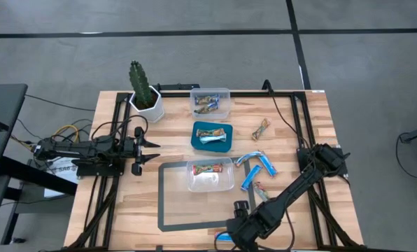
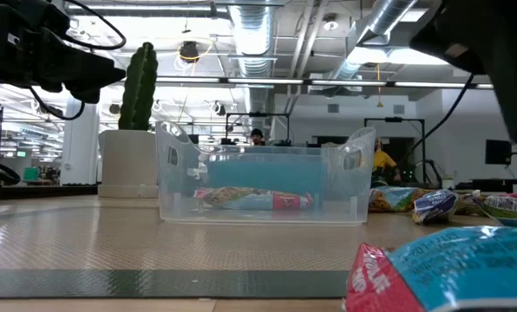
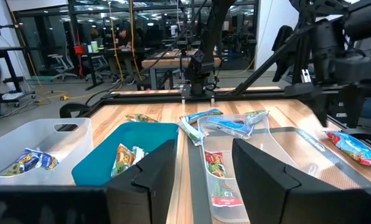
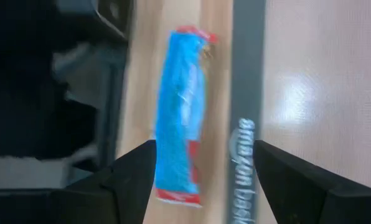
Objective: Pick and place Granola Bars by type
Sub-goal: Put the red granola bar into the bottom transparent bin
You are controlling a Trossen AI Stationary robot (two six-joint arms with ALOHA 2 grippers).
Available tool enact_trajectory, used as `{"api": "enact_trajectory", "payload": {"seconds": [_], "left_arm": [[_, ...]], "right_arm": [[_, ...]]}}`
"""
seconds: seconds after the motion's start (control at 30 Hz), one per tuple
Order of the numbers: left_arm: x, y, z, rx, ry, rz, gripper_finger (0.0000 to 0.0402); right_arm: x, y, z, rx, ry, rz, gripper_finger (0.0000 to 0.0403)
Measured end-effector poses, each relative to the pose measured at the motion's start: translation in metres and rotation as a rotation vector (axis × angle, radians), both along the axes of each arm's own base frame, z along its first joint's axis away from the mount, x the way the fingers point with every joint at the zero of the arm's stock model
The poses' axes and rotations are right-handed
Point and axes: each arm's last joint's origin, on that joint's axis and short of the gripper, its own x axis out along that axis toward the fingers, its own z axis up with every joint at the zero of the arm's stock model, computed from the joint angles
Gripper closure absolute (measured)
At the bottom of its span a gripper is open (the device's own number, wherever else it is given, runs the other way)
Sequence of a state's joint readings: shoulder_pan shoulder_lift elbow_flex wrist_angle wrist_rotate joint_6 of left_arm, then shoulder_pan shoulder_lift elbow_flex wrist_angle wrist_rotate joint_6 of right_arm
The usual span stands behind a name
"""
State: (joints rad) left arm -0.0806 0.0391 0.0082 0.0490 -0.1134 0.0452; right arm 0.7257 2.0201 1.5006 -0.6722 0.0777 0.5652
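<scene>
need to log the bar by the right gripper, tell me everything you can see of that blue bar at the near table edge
The blue bar is a flat, glossy bright-blue wrapper with white print and red crimped ends. It lies flat on the wooden table at its near edge, beside the dark border of the mat, apart from the other bars. The right gripper hovers over it with fingers open either side, not visibly touching it.

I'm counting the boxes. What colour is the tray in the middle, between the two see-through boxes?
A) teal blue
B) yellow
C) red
A: the high view shows a teal tray holding bars, between the far clear box and the near clear box.
</scene>
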Motion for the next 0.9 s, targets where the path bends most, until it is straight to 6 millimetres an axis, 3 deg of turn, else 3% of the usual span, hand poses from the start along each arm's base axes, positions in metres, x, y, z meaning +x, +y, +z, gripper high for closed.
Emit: {"api": "enact_trajectory", "payload": {"seconds": [0.17, 0.5, 0.9], "left_arm": [[0.000, 0.000, 0.000, 0.000, 0.001, 0.000, 0.0248], [0.000, 0.000, 0.000, 0.000, 0.001, 0.000, 0.0248], [0.000, 0.000, 0.000, 0.000, 0.001, 0.000, 0.0248]], "right_arm": [[0.002, -0.003, 0.000, 0.033, 0.030, -0.115, 0.0142], [0.007, -0.004, 0.004, 0.050, 0.009, -0.100, 0.0142], [0.019, 0.017, -0.026, 0.059, 0.084, 0.001, 0.0142]]}}
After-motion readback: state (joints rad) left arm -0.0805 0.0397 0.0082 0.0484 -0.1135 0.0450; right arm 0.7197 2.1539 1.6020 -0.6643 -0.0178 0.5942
